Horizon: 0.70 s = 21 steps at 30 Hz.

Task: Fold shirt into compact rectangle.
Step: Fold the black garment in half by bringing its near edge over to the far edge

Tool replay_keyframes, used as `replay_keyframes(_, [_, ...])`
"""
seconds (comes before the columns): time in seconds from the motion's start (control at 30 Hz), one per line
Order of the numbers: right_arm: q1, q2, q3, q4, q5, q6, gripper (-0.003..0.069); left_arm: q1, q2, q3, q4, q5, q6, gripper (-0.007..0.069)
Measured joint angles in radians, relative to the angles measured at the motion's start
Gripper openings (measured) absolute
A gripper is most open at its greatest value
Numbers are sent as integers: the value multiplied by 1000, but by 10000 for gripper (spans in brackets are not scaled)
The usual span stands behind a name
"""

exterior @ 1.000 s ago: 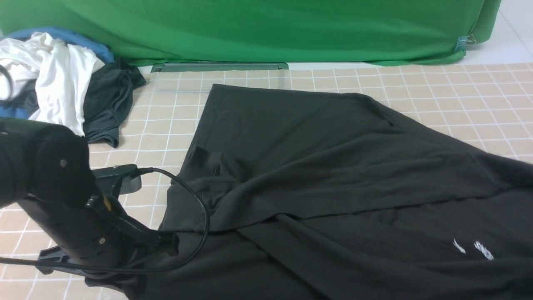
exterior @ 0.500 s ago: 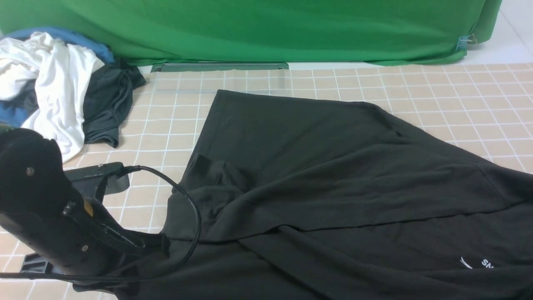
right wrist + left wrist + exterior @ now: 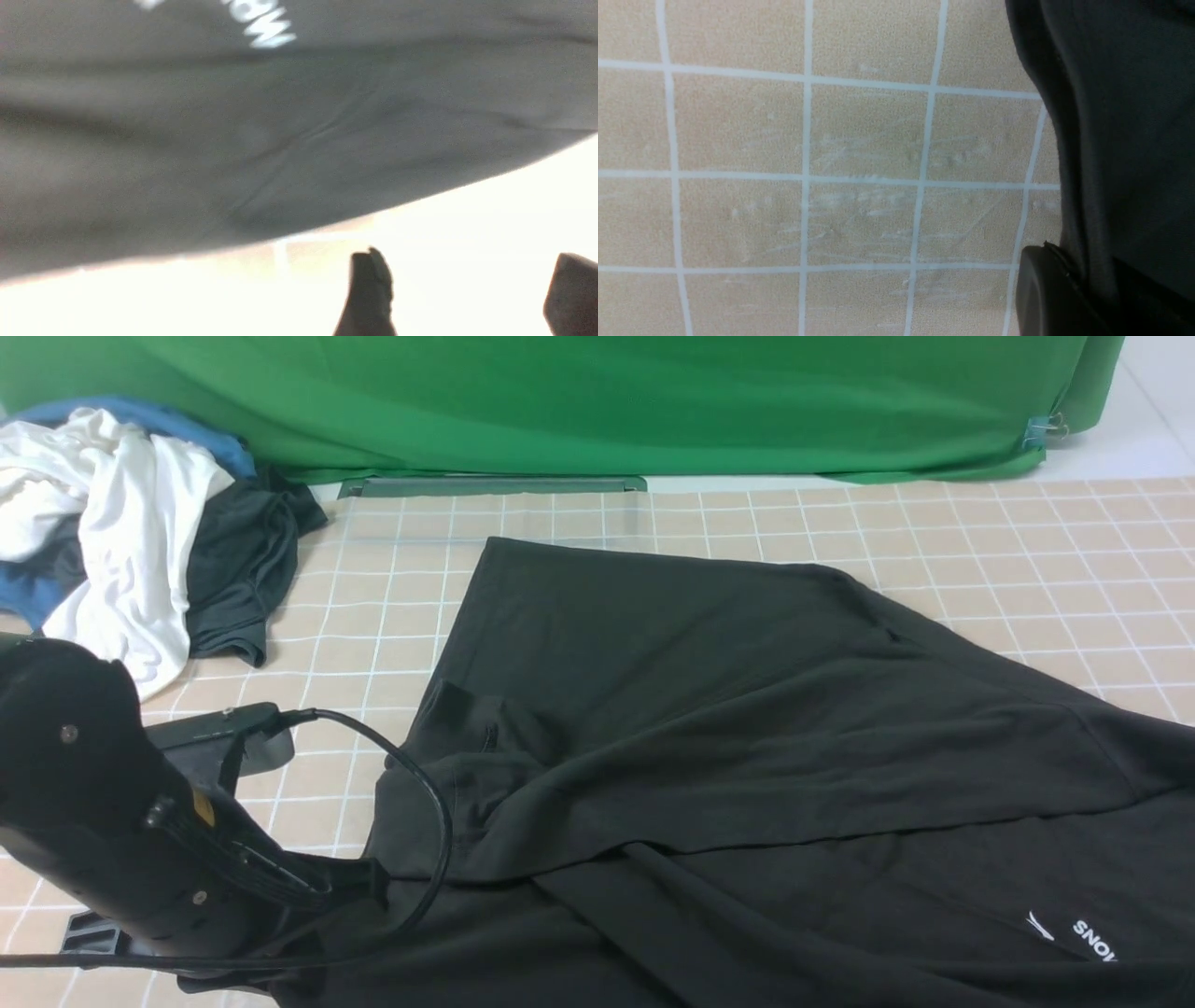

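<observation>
On beige grid-lined table (image 3: 1027, 541), blk knit shirt (image 3: 747, 709) lies creased, part-folded.

The shirt (image 3: 747, 728) lies spread over the worktop (image 3: 1027, 551), filling its middle and near right and running off the front view's near edge. One sleeve (image 3: 794, 747) is laid across the body from the right, its cuff (image 3: 453, 705) ending at the shirt's left edge. The chest print (image 3: 1074, 929) sits at the near right. A heap of clothes (image 3: 121, 523) lies at the far left, apart from the shirt. The backdrop cloth (image 3: 597, 401) hangs behind the worktop. The left arm (image 3: 103, 803) is at the near left, its jaws at the shirt's near left edge; its cable (image 3: 446, 835) loops over that edge.
</observation>
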<state>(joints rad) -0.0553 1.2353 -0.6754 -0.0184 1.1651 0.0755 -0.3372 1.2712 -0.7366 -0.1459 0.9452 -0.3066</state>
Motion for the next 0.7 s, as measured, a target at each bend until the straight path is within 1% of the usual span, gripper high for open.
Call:
replay_keyframes(0.03, [59, -18, 16, -4, 2, -18, 483, 0, 0, 1, 0, 0, 0, 15])
replay_keyframes(0.07, [96, -27, 26, -9, 3, -32, 479, 0, 0, 1, 0, 0, 0, 15])
replay_keyframes(0.17, [293, -41, 88, -34, -16, -86, 478, 0, 0, 1, 0, -1, 1, 15])
replay_keyframes(0.23, [384, -41, 118, -44, -53, -125, 478, 0, 0, 1, 0, -1, 1, 15])
replay_keyframes(0.3, [496, -41, 143, -57, -105, -180, 478, 0, 0, 1, 0, -1, 1, 15])
replay_keyframes(0.33, [523, -41, 146, -66, -127, -195, 478, 0, 0, 1, 0, -1, 1, 15])
replay_keyframes(0.37, [578, -41, 153, -87, -159, -208, 478, 0, 0, 1, 0, -1, 1, 15])
replay_keyframes(0.5, [668, -29, 156, -144, -239, -225, 478, 0, 0, 1, 0, -2, 1, 15])
replay_keyframes(0.7, [681, 62, 158, -157, -259, -222, 476, 0, 0, 1, 0, -2, 8, 15])
